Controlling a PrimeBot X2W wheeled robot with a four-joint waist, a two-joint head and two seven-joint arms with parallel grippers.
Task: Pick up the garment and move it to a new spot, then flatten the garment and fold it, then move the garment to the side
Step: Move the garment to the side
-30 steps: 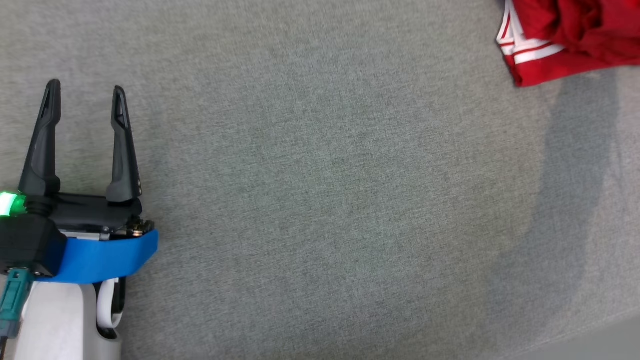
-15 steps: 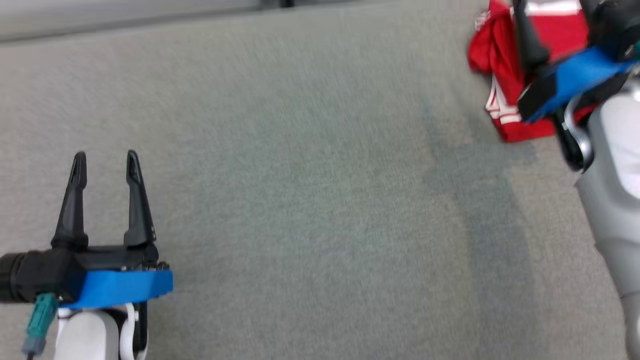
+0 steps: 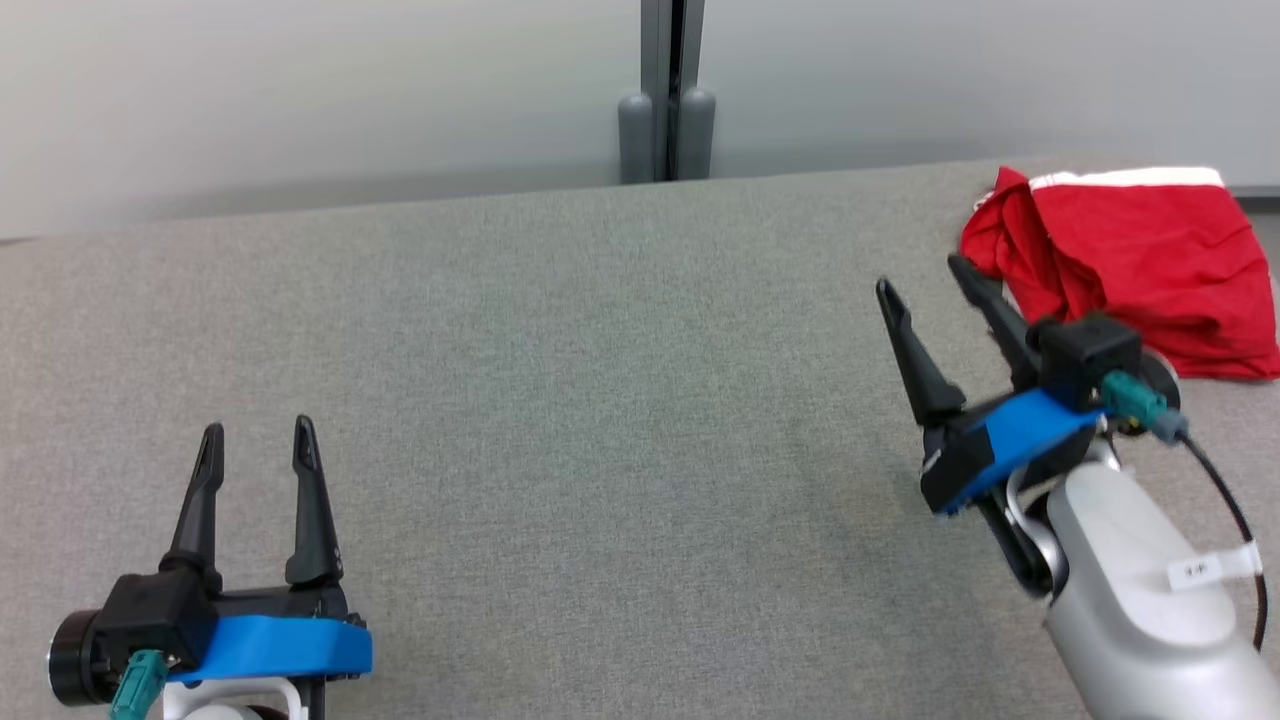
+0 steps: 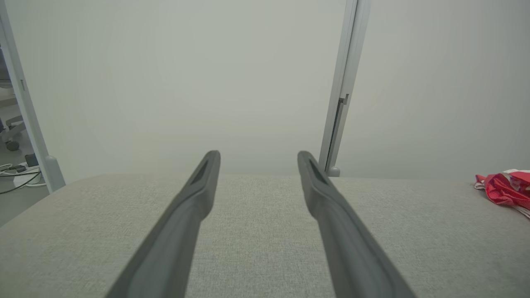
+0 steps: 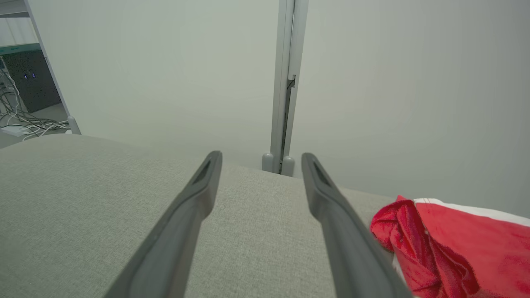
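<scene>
One garment [image 3: 1130,260] lies on the grey fabric surface [image 3: 600,400]. It is red with a white strip along its far edge, bunched into folds on its near left side. In the head view it sits at about 2 o'clock, close to the far edge of the surface.

Two grippers are in sight, each with two long dark fingers. The left gripper [image 3: 258,432] is at about 7 o'clock, jaws released and spread, nothing between them, fingers pointing to 12. The right gripper [image 3: 922,275] is at about 3 o'clock, jaws likewise released and empty, fingers leaning toward 11. Its nearer fingertip is just beside the garment's crumpled left edge; whether it touches the cloth cannot be told.

Each wrist carries one blue band [image 3: 270,645] and one teal plug [image 3: 1125,392], two of each in all.

One small white tag [image 3: 1195,571] hangs on the right arm's cable. It bears a dark mark, probably print, too small to read.

Behind the surface stand two pale wall panels joined by one grey post [image 3: 668,90] at 12 o'clock.
</scene>
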